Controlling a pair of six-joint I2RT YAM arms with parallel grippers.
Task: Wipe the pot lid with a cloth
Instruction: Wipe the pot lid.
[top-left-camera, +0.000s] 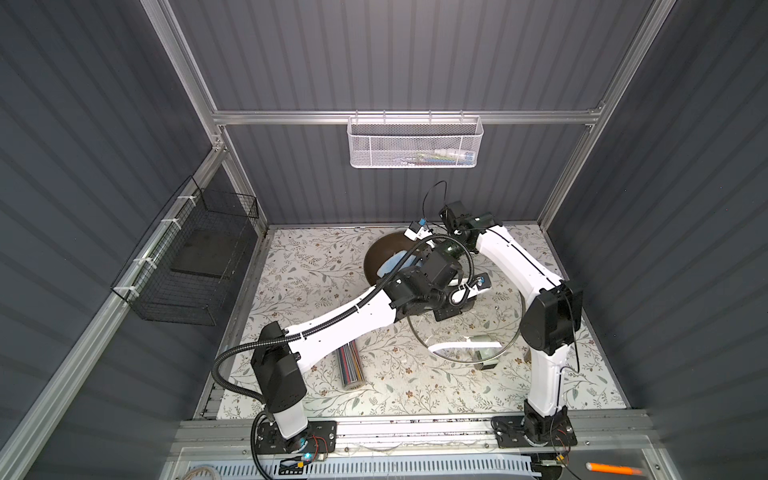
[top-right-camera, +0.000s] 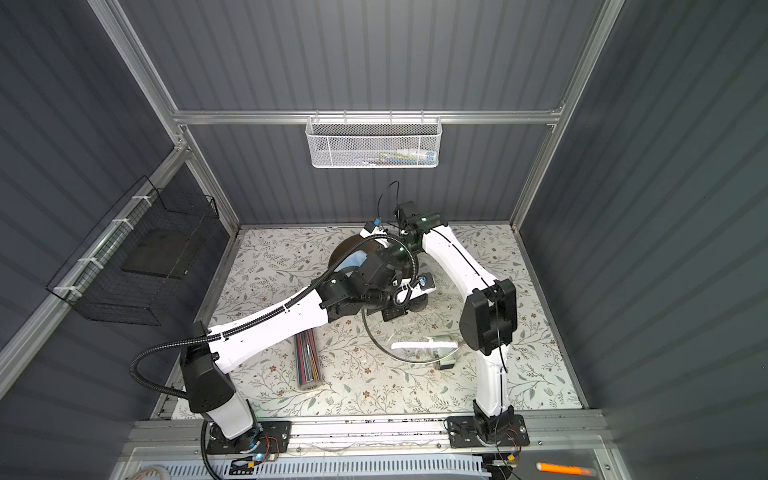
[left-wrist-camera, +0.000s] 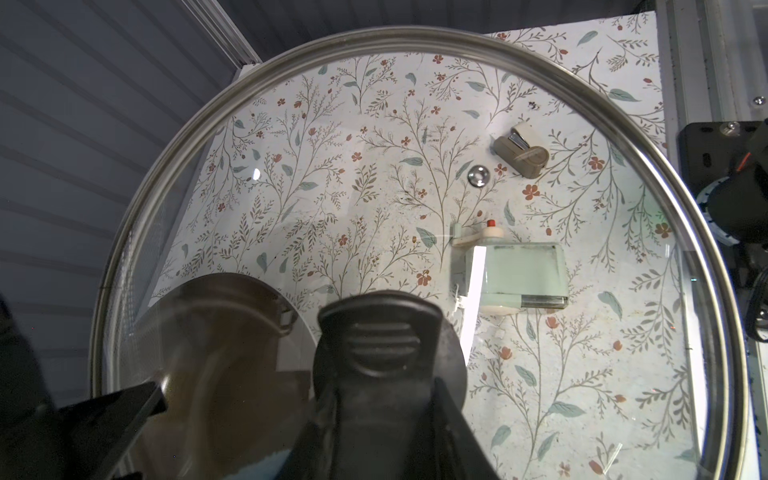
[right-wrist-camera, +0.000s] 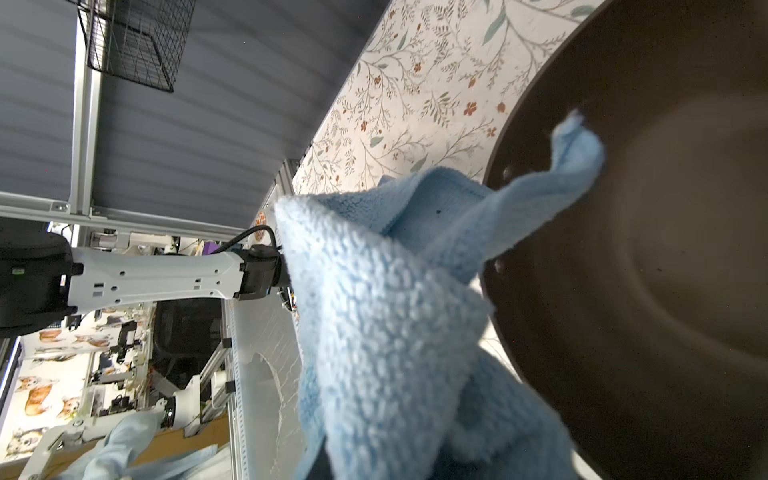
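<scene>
Left gripper (left-wrist-camera: 382, 424): clamped on the black handle (left-wrist-camera: 382, 353) of the pot lid (left-wrist-camera: 374, 166); the grip sits at the bottom centre of the left wrist view

Pot lid: clear glass disc with a metal rim; it fills most of the left wrist view, spreading upward from the gripper; in both top views (top-left-camera: 478, 328) (top-right-camera: 411, 328) it lies right of centre over the floral mat (top-left-camera: 316, 274), partly under the left wrist; whether it touches the mat cannot be told

Right gripper (right-wrist-camera: 374, 461): closed on the cloth (right-wrist-camera: 386, 311); its fingers are hidden by the folds at the bottom centre of the right wrist view

Cloth: light blue terry; it rises from the gripper, with one corner across the rim of the dark pan (right-wrist-camera: 665, 249); in both top views (top-left-camera: 388, 266) (top-right-camera: 353, 262) it is a blue patch inside the pan, above centre

Cloth to lid: apart; the cloth is up and left of the lid's rim

Through the glass: pale green box (left-wrist-camera: 519, 274); tan stapler-like object (left-wrist-camera: 521, 156)
</scene>
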